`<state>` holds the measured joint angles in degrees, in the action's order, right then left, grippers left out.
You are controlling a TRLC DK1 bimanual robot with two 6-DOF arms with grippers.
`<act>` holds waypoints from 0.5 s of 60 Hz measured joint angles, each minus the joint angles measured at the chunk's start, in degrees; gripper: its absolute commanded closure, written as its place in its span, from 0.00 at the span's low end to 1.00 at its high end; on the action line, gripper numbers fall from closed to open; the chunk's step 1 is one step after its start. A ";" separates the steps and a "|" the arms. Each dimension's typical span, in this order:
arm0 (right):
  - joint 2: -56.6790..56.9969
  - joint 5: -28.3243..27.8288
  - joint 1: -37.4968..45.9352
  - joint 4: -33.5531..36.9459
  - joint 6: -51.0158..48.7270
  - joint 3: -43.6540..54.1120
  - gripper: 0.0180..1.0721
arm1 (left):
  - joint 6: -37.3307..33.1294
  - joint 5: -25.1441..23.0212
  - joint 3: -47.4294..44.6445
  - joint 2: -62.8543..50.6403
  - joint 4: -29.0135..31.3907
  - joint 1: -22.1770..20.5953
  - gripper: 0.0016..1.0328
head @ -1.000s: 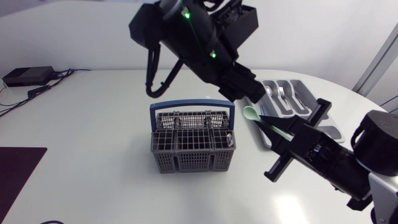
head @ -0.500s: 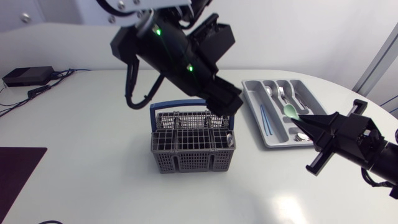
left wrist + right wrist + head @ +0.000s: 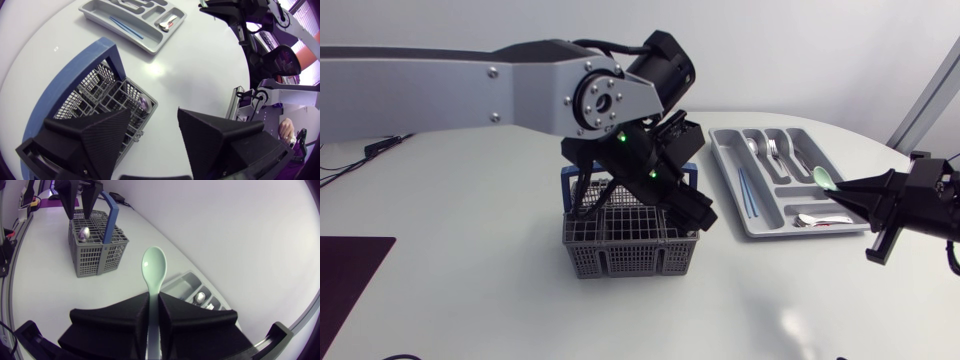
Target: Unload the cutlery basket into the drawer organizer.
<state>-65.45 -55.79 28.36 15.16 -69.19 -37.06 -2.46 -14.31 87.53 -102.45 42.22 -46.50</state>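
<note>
The grey cutlery basket (image 3: pixel 630 243) with a blue handle stands mid-table. My left gripper (image 3: pixel 682 203) hangs open just above its right side. In the left wrist view the open left gripper (image 3: pixel 154 119) has nothing between its fingers, with a metal spoon (image 3: pixel 144 103) standing in the basket's (image 3: pixel 107 95) corner cell below. My right gripper (image 3: pixel 857 192) is shut on a pale green spoon (image 3: pixel 826 178), held level over the near right end of the grey drawer organizer (image 3: pixel 735 160). The right wrist view shows that gripper (image 3: pixel 154 299) clamping the green spoon's (image 3: pixel 154 266) handle.
The organizer holds forks (image 3: pixel 776 150), a metal spoon (image 3: pixel 817 218) and a thin blue utensil (image 3: pixel 748 190). A black box with cables (image 3: pixel 365 122) sits at the far left, and a dark mat (image 3: pixel 345 275) lies at the near left edge.
My left arm moved down over the basket, its jaws opening wider. My right gripper carried the green spoon rightward to the organizer's near right end.
</note>
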 measured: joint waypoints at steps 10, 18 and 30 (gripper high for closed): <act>-8.59 0.04 3.58 9.20 -9.90 -7.34 0.95 | 1.44 1.16 -0.81 -1.62 -2.60 -0.42 0.33; -17.11 1.22 5.14 21.79 -21.29 -14.86 0.95 | 2.34 1.97 -0.87 -2.73 -3.85 -0.83 0.34; -24.74 4.20 5.95 25.14 -28.26 -22.16 0.95 | 2.97 3.89 -2.14 -3.15 -6.19 -0.98 0.35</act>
<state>-90.19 -51.59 34.30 40.29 -97.45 -59.22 0.51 -10.41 85.38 -105.60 36.03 -47.48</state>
